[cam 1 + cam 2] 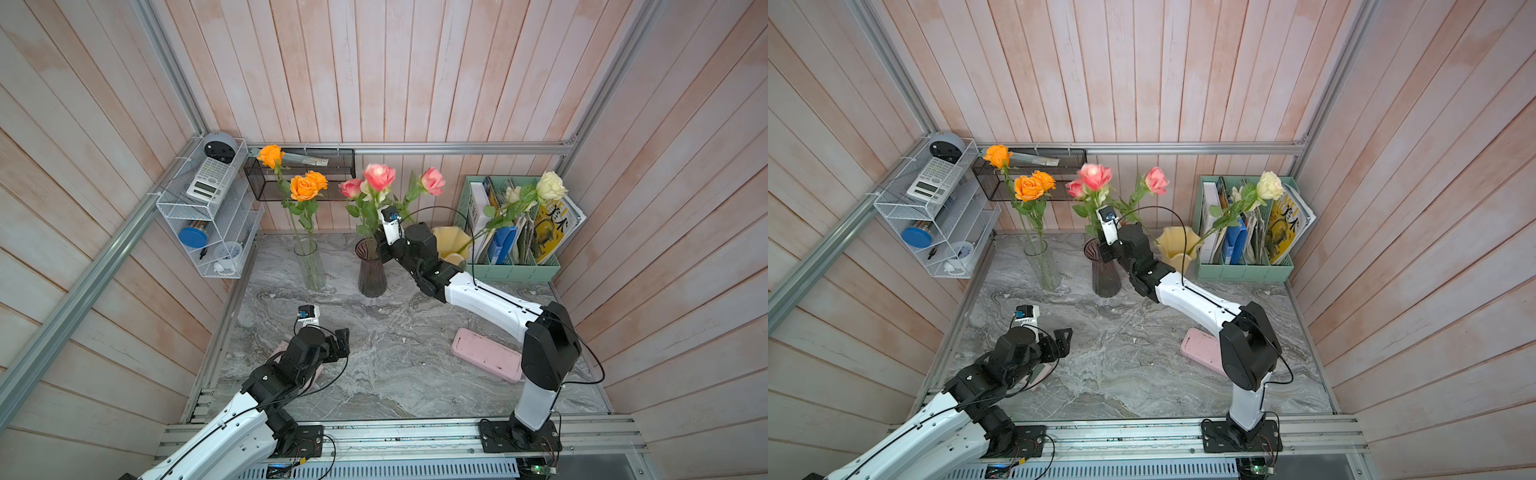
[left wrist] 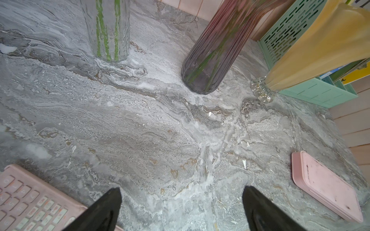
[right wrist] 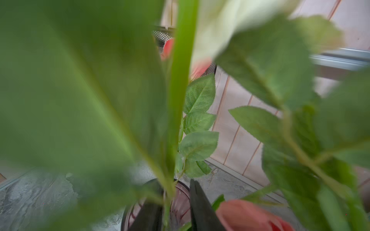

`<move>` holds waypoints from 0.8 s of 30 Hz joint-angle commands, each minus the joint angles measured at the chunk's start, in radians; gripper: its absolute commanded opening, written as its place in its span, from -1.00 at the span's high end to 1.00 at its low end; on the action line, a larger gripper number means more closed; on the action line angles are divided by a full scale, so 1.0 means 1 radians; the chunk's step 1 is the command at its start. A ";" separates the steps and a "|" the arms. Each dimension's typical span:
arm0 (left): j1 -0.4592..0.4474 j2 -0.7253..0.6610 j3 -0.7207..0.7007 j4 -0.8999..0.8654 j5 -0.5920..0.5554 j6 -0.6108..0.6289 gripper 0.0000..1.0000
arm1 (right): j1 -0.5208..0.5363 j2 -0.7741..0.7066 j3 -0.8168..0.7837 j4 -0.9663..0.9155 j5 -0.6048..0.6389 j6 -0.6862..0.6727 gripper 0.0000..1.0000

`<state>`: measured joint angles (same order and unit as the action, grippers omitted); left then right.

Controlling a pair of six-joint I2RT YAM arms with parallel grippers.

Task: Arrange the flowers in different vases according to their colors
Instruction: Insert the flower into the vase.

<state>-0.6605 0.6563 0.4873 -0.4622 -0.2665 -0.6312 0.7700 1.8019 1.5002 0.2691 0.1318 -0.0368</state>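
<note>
Orange flowers stand in the clear glass vase. Pink flowers rise from the dark purple vase. Cream-white flowers lean out of the pale yellow vase. My right gripper hangs over the purple vase's mouth. Its jaws stand a little apart around a green stem, with a gap on one side, so it is open. A pink bloom lies close beside one finger. My left gripper is wide open and empty, low over the marble table.
A mint-green file holder with books stands at the back right, a black mesh basket on the back wall, a white wire shelf on the left wall. A pink case lies near the right arm, a pink calculator under the left.
</note>
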 commanded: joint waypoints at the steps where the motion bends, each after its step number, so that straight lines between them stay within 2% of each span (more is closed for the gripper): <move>1: -0.004 -0.011 0.017 0.017 0.006 0.018 -1.00 | 0.006 -0.035 -0.016 0.013 0.017 0.017 0.36; 8: -0.004 -0.032 0.040 -0.014 -0.004 0.030 -1.00 | 0.028 -0.115 -0.054 -0.010 0.016 0.028 0.14; 15: -0.003 -0.003 0.099 0.005 -0.059 0.054 -1.00 | 0.078 -0.269 -0.119 -0.110 -0.040 0.085 -0.14; 19: 0.007 0.092 0.184 -0.001 -0.106 0.081 -1.00 | 0.111 -0.420 -0.255 -0.167 -0.065 0.159 -0.33; 22: 0.027 0.106 0.223 0.010 -0.172 0.109 -1.00 | 0.130 -0.575 -0.392 -0.236 -0.057 0.205 -0.40; 24: 0.077 0.103 0.229 0.019 -0.206 0.111 -1.00 | 0.130 -0.692 -0.475 -0.324 0.008 0.233 -0.48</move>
<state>-0.6273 0.7666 0.6884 -0.4591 -0.3859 -0.5556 0.8982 1.2110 1.1019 0.0883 0.0902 0.1261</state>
